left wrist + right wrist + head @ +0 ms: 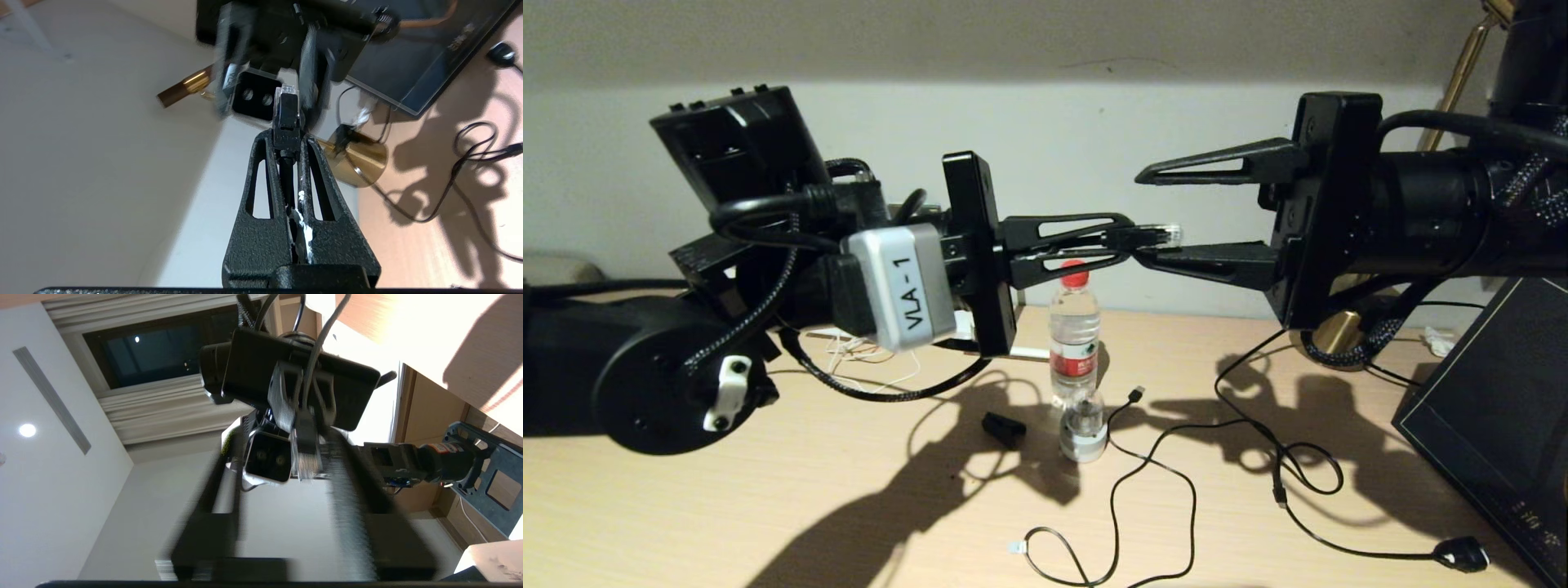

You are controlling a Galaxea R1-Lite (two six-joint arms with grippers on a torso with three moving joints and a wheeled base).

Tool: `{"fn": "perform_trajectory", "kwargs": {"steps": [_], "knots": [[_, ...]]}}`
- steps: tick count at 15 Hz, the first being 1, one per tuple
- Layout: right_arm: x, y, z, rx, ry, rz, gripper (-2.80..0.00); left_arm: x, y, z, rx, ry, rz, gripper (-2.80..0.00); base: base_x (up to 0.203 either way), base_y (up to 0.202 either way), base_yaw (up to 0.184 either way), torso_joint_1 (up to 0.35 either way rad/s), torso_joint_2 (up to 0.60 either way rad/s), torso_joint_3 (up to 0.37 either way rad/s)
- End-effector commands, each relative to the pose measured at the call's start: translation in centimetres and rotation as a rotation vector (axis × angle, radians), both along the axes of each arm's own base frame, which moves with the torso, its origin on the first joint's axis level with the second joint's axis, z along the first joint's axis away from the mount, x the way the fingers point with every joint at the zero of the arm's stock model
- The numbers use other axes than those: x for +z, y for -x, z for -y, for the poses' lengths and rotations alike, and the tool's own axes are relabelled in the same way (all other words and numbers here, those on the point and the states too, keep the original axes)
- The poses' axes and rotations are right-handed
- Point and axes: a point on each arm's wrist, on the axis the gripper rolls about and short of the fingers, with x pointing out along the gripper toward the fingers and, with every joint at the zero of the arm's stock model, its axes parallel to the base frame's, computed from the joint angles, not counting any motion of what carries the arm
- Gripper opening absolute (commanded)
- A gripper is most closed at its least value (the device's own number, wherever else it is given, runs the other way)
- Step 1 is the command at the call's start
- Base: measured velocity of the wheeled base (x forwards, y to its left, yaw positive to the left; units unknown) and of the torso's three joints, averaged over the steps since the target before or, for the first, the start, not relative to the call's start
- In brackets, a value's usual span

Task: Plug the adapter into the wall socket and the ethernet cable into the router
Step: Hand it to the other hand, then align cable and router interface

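Note:
My left gripper (1123, 241) is held up in the air, shut on the black ethernet cable plug (1156, 237), whose clear tip sticks out past the fingertips. In the left wrist view the plug (287, 110) sits pinched between the fingers (261, 163). My right gripper (1139, 214) faces it, open, with the plug tip between its spread fingers and just above the lower one (1201, 261). The right wrist view shows the plug (305, 449) close to one finger. The router, adapter and wall socket are hidden or out of view; thin white cord (866, 359) lies behind my left arm.
On the wooden desk stand a water bottle (1074, 327) with a red cap, a small black clip (1003, 429), a thin black cable with a white tip (1017, 547), and a black cord with a chunky plug (1462, 554). A brass lamp base (1339, 331) and a dark box (1494, 408) are at the right.

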Motion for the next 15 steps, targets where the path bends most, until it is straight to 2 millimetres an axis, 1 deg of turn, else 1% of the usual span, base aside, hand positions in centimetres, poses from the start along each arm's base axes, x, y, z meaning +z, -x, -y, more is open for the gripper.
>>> {"fn": "perform_trajectory", "kwargs": {"steps": [1,3,5,6,7,9,10,11,12,13,14,15], "knots": [[-0.1,0.1,0.2,-0.013,0.001,-0.010,0.00,0.1,-0.5,-0.7,0.024,0.003,-0.002,-2.80,0.000,0.000,0.000,0.000,0.00,0.000],[0.4,0.7,1.0,-0.080,0.004,0.047,0.00,0.7,-1.3,-2.8,0.077,0.023,-0.088,-2.80,0.000,0.000,0.000,0.000,0.00,0.000],[0.7,2.0,2.3,-0.177,0.037,0.186,0.00,1.7,-2.4,-5.5,0.137,0.071,-0.286,-2.80,0.000,0.000,0.000,0.000,0.00,0.000],[0.6,2.6,2.8,-0.241,0.087,0.294,0.00,2.2,-3.5,-7.6,0.189,0.115,-0.410,-2.80,0.000,0.000,0.000,0.000,0.00,0.000],[-0.2,3.0,3.3,-0.315,0.161,0.382,-2.80,2.7,-4.3,-9.5,0.226,0.171,-0.555,-2.80,0.000,0.000,0.000,0.000,0.00,0.000],[-2.4,3.6,4.1,-0.472,0.356,0.521,-2.80,3.3,-5.0,-12.2,0.276,0.294,-0.809,-2.80,0.000,0.000,0.000,0.000,0.00,0.000],[-3.7,3.9,4.6,-0.556,0.487,0.571,-2.80,3.5,-5.1,-13.1,0.301,0.374,-0.913,-2.80,0.000,0.000,0.000,0.000,0.00,0.000],[-5.0,4.3,5.1,-0.596,0.616,0.625,-2.80,3.7,-5.1,-13.5,0.325,0.456,-0.991,-2.80,0.000,0.000,0.000,0.000,0.00,0.000],[-6.4,5.3,5.9,-0.618,0.760,0.695,-2.80,4.1,-4.6,-13.8,0.326,0.532,-1.073,-2.80,0.000,0.000,0.000,0.000,0.00,0.000],[-7.0,6.7,7.0,-0.650,0.859,0.765,-2.80,4.2,-4.0,-14.0,0.308,0.586,-1.161,-2.80,0.000,0.000,0.000,0.000,0.00,0.000],[-7.0,8.3,8.1,-0.695,0.917,0.827,-2.80,4.2,-3.3,-14.1,0.283,0.627,-1.250,-2.80,0.000,0.000,0.000,0.000,0.00,0.000],[-6.6,9.8,9.2,-0.752,0.945,0.871,-2.80,3.8,-2.9,-14.2,0.278,0.655,-1.319,-2.80,0.000,0.000,0.000,0.000,0.00,0.000]]}}
